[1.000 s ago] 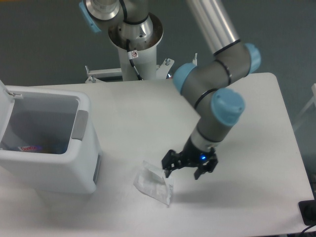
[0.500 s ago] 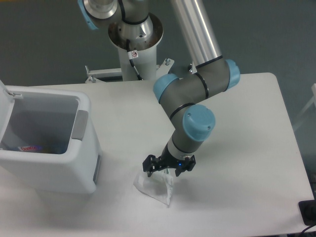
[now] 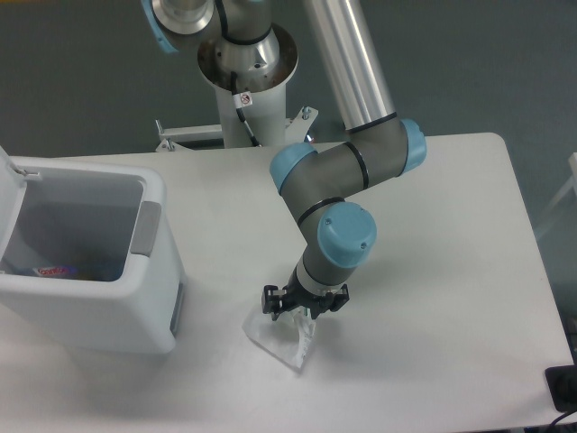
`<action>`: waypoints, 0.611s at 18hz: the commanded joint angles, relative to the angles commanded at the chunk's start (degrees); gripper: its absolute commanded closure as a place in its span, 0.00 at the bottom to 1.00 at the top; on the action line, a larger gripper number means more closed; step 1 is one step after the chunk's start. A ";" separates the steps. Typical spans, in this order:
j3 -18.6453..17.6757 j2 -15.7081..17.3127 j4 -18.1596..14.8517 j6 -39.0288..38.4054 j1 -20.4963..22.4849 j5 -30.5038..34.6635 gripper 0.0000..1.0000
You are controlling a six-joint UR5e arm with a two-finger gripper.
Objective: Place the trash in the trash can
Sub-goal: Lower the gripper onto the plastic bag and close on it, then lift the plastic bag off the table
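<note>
Trash can [image 3: 108, 307]: we see the white bin at the desk's left edge, its lid [image 3: 7, 194] swung up on the far left and the grey panel [image 3: 149, 228] on its right rim.
Bottle [image 3: 59, 269]: we make out a pink-purple label low inside the trash can; the clear body is hard to tell apart from the bin's floor.
Wrapper [image 3: 281, 336]: we find the crumpled white-translucent piece lying flat on the desk [image 3: 469, 298] near the front edge, right of the trash can and apart from it.
Gripper [image 3: 303, 305]: it points down directly over the wrapper's upper edge, fingers spread moderately to either side; we cannot tell whether the tips touch the wrapper.
Arm: we follow the silver tube down from the top, through a folded elbow with blue caps above the desk's middle, to a wrist bent steeply downward.
</note>
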 joint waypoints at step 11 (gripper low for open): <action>2.37 1.49 -0.26 0.70 0.96 0.88 1.00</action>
